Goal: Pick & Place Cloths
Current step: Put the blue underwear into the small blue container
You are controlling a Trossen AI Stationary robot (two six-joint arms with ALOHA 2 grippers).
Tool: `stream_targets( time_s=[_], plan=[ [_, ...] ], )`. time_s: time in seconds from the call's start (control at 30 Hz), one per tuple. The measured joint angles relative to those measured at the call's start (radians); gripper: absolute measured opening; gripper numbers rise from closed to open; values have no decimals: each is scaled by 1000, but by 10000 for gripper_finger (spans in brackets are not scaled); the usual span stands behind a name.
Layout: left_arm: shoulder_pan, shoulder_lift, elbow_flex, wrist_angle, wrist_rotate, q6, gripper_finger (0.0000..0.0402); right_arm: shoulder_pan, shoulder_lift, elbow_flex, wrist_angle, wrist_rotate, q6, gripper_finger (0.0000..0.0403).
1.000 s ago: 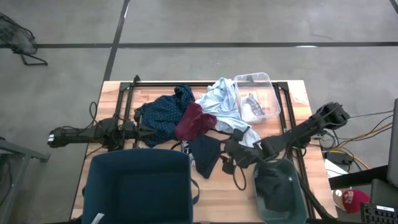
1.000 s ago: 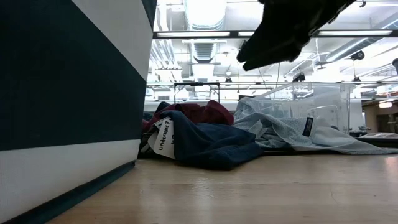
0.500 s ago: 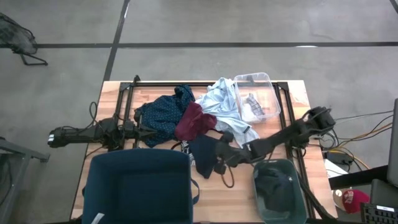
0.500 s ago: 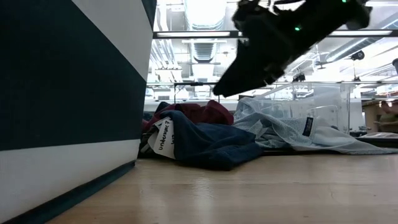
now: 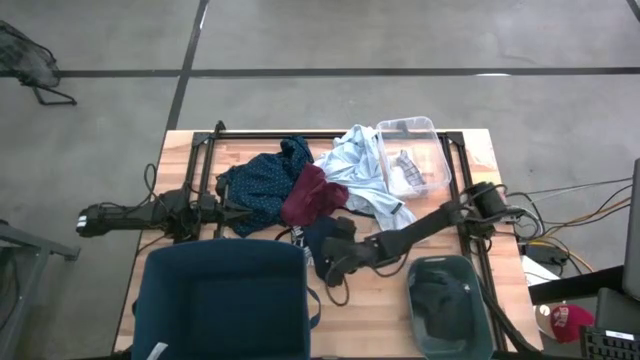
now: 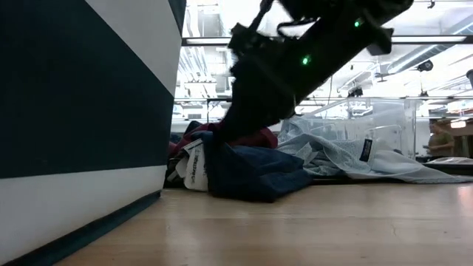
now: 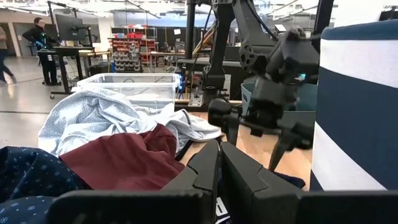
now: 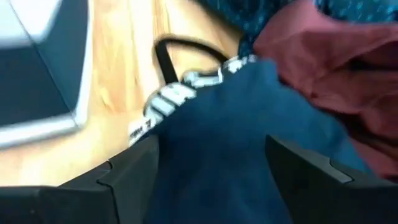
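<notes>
A dark navy garment (image 5: pixel 316 240) with a white label (image 6: pixel 191 167) lies crumpled at the table's middle, beside the maroon piece (image 5: pixel 312 196). The navy dotted shirt (image 5: pixel 258 186) and the pale blue-white shirt (image 5: pixel 352 162) lie behind them. Grey-white socks (image 5: pixel 404 172) sit in a clear tub (image 5: pixel 432 150). My right gripper (image 5: pixel 335 258) is open and low over the dark navy garment (image 8: pixel 236 124). My left gripper (image 5: pixel 236 212) rests shut by the dotted shirt's edge. My right gripper (image 8: pixel 211 179) comes slanting down from the table's right onto the top of the dark navy garment (image 6: pixel 229 148). Its open fingers (image 8: pixel 127 180) stand on either side of a hump of that cloth. The garment lies slack on the table. Whether the pads press in, I cannot tell.
A dark blue fabric bin (image 5: pixel 220 300) stands at the near edge on the left, close to the garment. A teal bin (image 5: pixel 470 300) with a dark piece inside sits near right. A black strap loop (image 5: pixel 338 292) lies on the wood between them. A black frame runs along the table's far side.
My right gripper has moved a little from left of the teal bin toward the table's left and gone down to the dark navy garment, staying open. The garment's near edge with the label has shifted slightly. My left arm has kept still.
</notes>
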Motion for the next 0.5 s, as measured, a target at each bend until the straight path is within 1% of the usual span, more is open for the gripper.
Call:
stream_targets(
  time_s=[0.13, 0.3, 0.4, 0.5],
  plan=[
    [0, 0, 0, 0, 0, 0, 23, -7, 66, 65, -82, 9, 3, 273],
    [0, 2, 0, 0, 0, 0, 23, -15, 131, 130, -132, 26, 0, 249],
    [0, 4, 0, 0, 0, 0, 23, -14, 148, 149, -161, 43, 0, 222],
    [0, 4, 0, 0, 0, 0, 23, -14, 154, 161, -183, 44, 0, 182]
  ],
)
